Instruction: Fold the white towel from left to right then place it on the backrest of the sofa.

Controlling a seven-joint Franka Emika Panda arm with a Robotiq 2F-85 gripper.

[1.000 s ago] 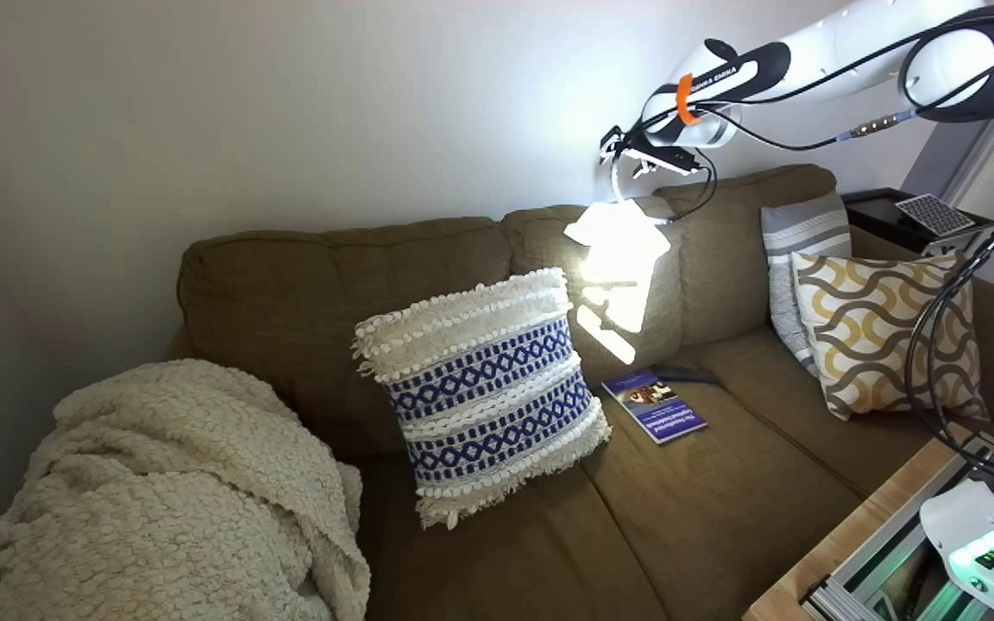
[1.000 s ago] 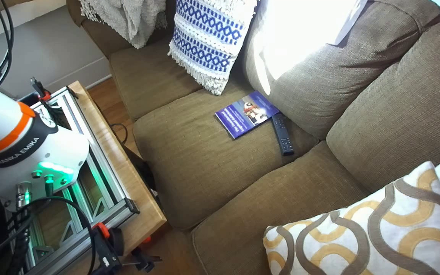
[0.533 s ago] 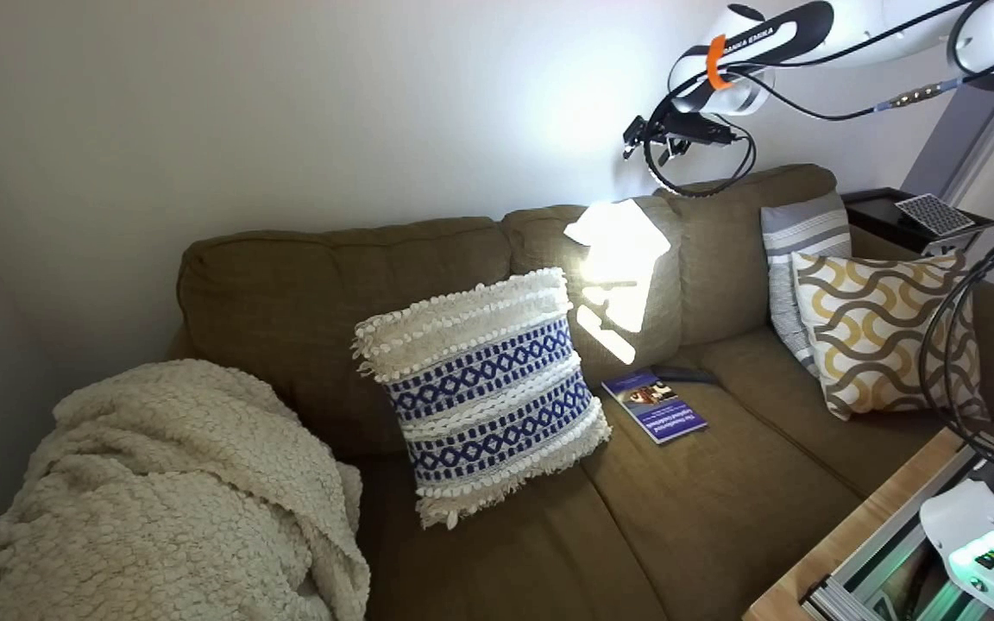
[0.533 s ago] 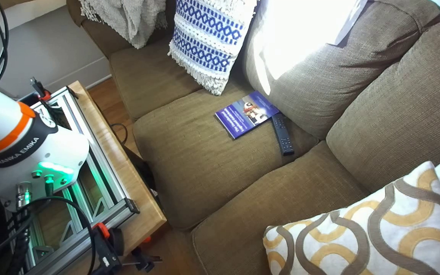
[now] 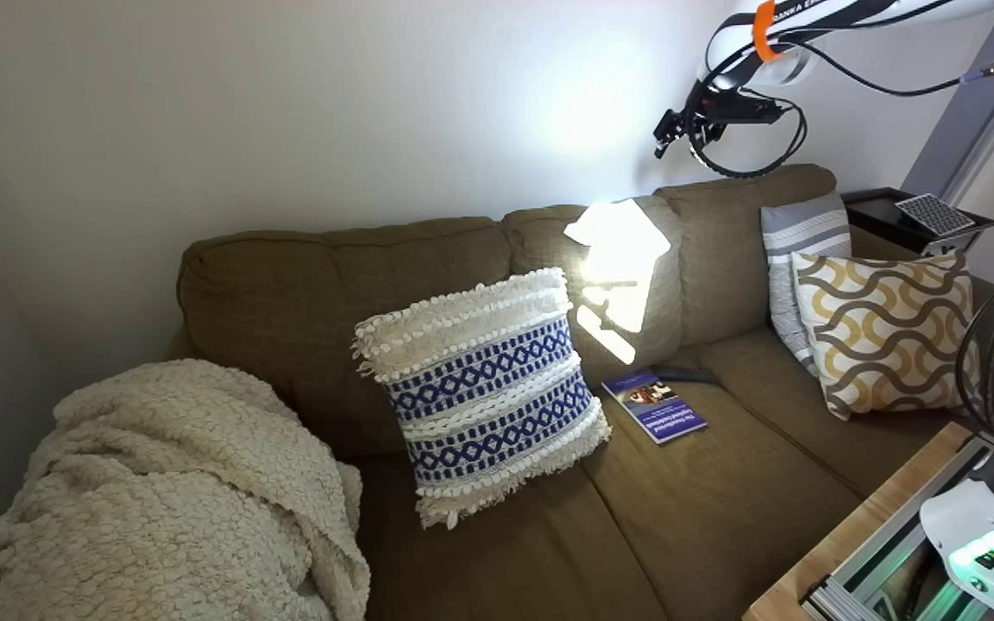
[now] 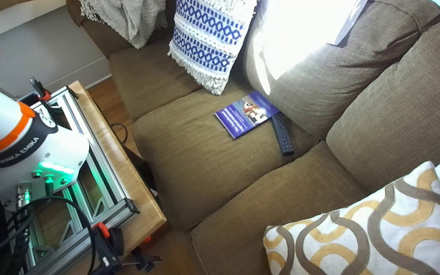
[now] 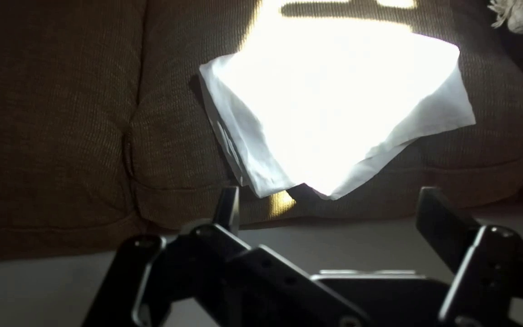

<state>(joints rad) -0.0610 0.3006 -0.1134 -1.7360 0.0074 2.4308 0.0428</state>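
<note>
The white towel (image 5: 622, 231) lies folded over the top and upper front of the sofa's backrest (image 5: 359, 272), in the middle section. Sunlight overexposes much of it; it also shows in an exterior view (image 6: 308, 23) and in the wrist view (image 7: 334, 104). Its folded layers show at one side edge and its lower corners are uneven. My gripper (image 5: 680, 147) is above and to the right of the towel, near the wall. In the wrist view the gripper (image 7: 329, 193) has its fingers wide apart with nothing between them. The sofa (image 6: 204, 164) shows in both exterior views.
A blue-and-white fringed pillow (image 5: 488, 388) leans on the backrest. A purple book (image 5: 655, 405) and a black remote (image 6: 282, 133) lie on the seat. Yellow-grey (image 5: 890, 336) and grey striped (image 5: 808, 228) pillows stand at the right. A cream blanket (image 5: 186, 500) covers the left end.
My gripper has moved right and slightly up in an exterior view, away from the towel. The towel and the other things on the sofa have not moved.
</note>
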